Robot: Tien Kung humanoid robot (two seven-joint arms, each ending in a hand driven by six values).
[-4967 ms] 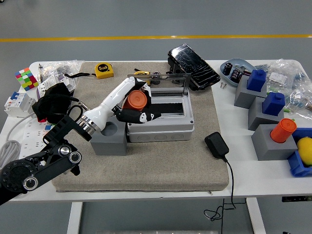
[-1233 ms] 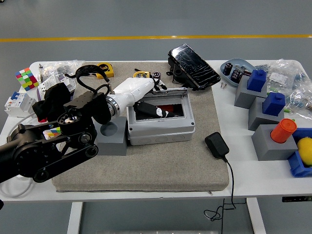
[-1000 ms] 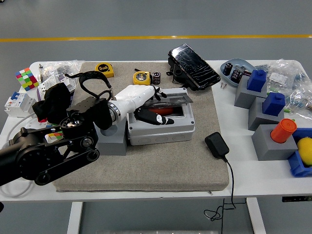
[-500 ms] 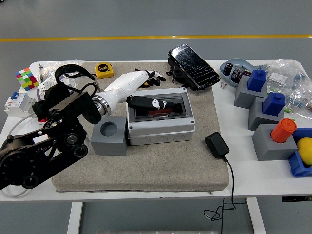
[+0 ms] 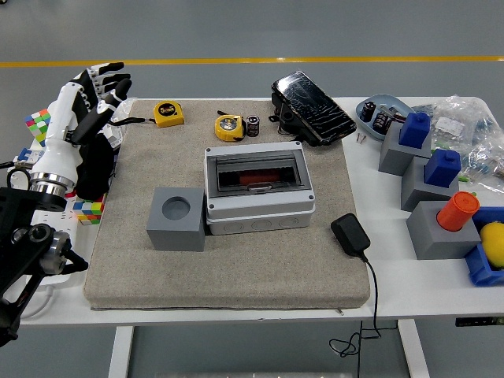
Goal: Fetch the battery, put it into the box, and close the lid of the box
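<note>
With the lid [image 5: 259, 168] down over the box [image 5: 258, 203], left hand [image 5: 88, 98] spread and empty, an unlatched lid could pop open.

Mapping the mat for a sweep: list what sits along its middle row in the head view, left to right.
Left hand up at the far left, then grey block → box with lid shut → black adapter.

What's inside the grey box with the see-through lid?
Through the closed lid of the grey box something orange-red shows, lying in the dark inside. The lid's frame hides the rest of it.
</note>
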